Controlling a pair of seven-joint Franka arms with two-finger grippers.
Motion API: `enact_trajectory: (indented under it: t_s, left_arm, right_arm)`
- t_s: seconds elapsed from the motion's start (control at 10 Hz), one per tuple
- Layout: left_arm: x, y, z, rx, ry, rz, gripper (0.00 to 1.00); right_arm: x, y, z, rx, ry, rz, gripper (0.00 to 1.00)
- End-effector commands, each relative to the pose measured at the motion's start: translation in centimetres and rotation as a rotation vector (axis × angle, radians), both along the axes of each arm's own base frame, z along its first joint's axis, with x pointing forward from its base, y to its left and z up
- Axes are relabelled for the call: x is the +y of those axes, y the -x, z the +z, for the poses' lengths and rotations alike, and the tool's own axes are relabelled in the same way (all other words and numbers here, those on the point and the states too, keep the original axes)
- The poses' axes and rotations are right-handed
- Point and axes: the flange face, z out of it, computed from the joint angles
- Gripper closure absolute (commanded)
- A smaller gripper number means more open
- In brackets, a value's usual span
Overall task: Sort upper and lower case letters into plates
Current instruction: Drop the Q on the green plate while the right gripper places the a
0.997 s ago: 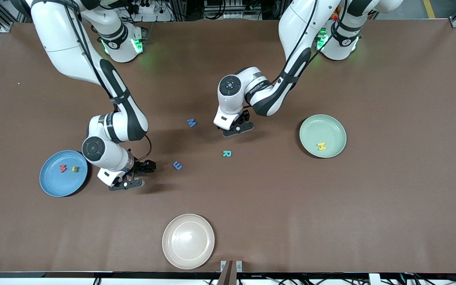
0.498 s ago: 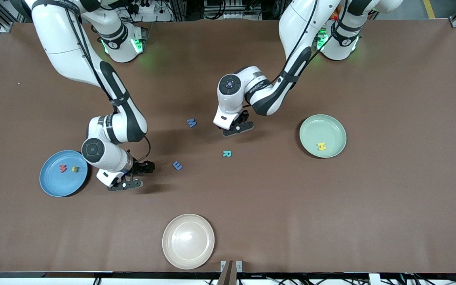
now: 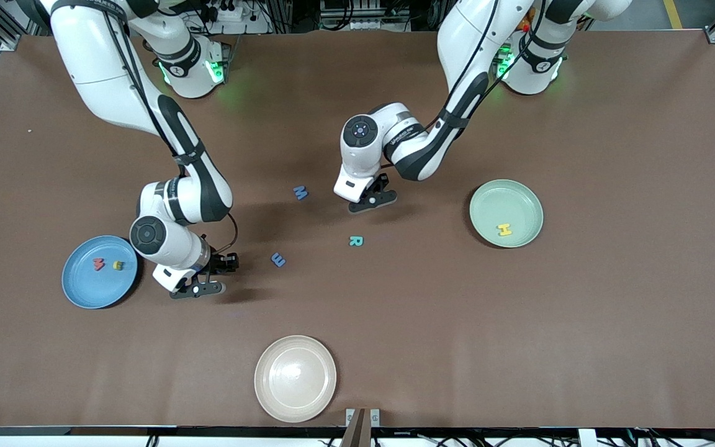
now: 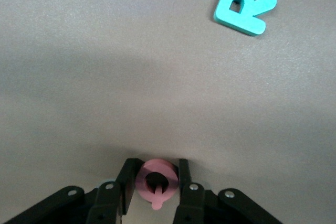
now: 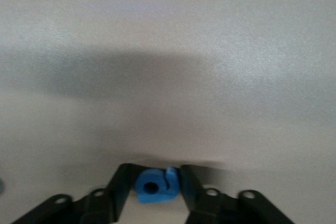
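My left gripper [image 4: 156, 165] is shut on a pink letter Q [image 4: 169, 174], low at the table's middle [image 3: 370, 197]. A teal R [image 4: 244, 8] lies close by, nearer the front camera [image 3: 355, 241]. My right gripper [image 5: 156, 169] is closing on a small blue letter [image 5: 165, 190], beside the light blue plate [image 3: 81, 292], low at the table [image 3: 205, 279]. That plate holds a red letter [image 3: 98, 264] and a yellow letter [image 3: 118, 266]. The mint green plate [image 3: 522, 195] holds a yellow H [image 3: 504, 230]. A blue M [image 3: 300, 192] and another blue letter [image 3: 278, 260] lie loose between the arms.
A cream-white plate [image 3: 295, 378] sits near the table's front edge. The brown table [image 3: 581, 341] stretches wide toward the left arm's end.
The left gripper has closed on the pink Q and the right is still closing on the blue letter. Both hands shifted only slightly.
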Motion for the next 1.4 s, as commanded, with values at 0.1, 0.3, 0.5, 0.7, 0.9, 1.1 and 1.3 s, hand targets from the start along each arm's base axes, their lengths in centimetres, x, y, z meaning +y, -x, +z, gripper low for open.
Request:
enact_trajectory:
  t_s: [0.1, 0.3, 0.5, 0.7, 0.9, 1.1, 1.3]
  left_arm:
    - [5.1, -4.9, 4.2, 0.019, -0.008, -0.082, 0.68]
    - [9.8, -8.8, 7.9, 0.074, 0.028, -0.137, 0.68]
    - [15.8, -11.8, 10.1, 0.151, 0.042, -0.231, 0.68]
    - [21.6, -12.7, 10.5, 0.190, 0.016, -0.337, 0.67]
    - [28.1, -13.6, 9.2, 0.220, 0.006, -0.454, 0.63]
    - [31.2, -11.8, 7.7, 0.230, -0.001, -0.494, 0.63]
    - [35.4, -9.5, 5.9, 0.219, -0.018, -0.513, 0.63]
  right_arm:
    - [-1.5, -0.6, 1.7, -0.019, 0.020, -0.003, 1.00]
    - [-7.0, -1.7, 4.3, -0.040, 0.065, 0.059, 1.00]
    - [-14.7, -1.8, 6.6, 0.004, 0.116, 0.173, 1.00]
    - [-20.9, -1.5, 8.2, 0.025, 0.149, 0.260, 0.88]
    - [-22.1, -1.4, 8.3, 0.025, 0.139, 0.247, 0.00]
    - [-19.9, -1.5, 7.7, 0.015, 0.087, 0.214, 0.00]
    - [-13.9, -1.7, 7.5, 0.008, 0.067, 0.149, 0.00]
